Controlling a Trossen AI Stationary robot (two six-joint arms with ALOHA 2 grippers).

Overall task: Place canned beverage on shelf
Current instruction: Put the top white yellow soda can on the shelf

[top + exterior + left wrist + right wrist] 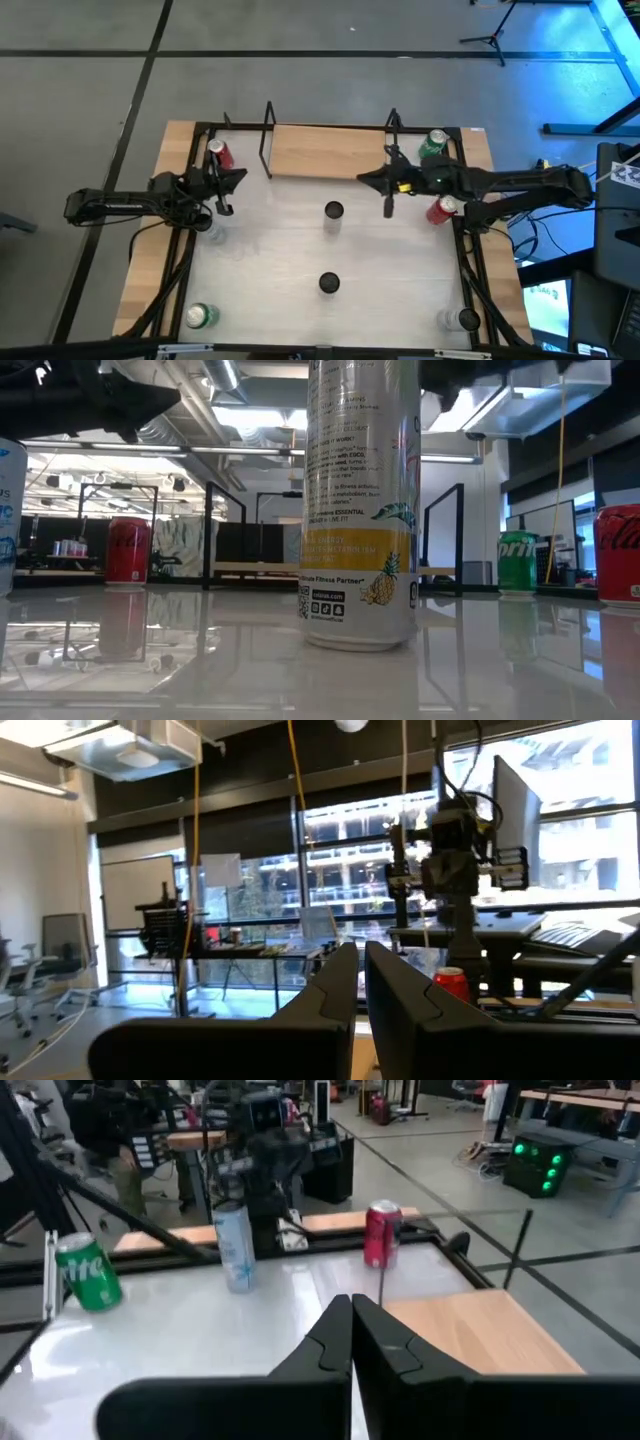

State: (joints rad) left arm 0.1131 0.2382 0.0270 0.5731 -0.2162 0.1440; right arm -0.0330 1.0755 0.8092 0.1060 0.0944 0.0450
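The shelf (325, 150) lies along the far edge of the white worktop (270, 250), a light-wood board inside a thin black rod frame with upright posts; its board is bare. In front of the shelf the middle of the worktop is open, with only two cans standing upright there: one (333, 211) a short way in front of the shelf, the other (329, 283) farther out, towards the near edge. This nearer one, seen from the low view (360, 500), is a tall slim silver can with a yellow band and a pineapple picture.

Left of the shelf stands a red can (220, 155); right of it a green can (433, 144), and in front of that another red can (441, 209). Far from the shelf, at the near corners, stand a green can (199, 316) and a pale one (458, 319).

The left pincer (226, 192) hangs beside the shelf's left end, fingers pressed together and holding nothing. The right pincer (388, 190) hangs just before the shelf's right end, likewise closed and empty.
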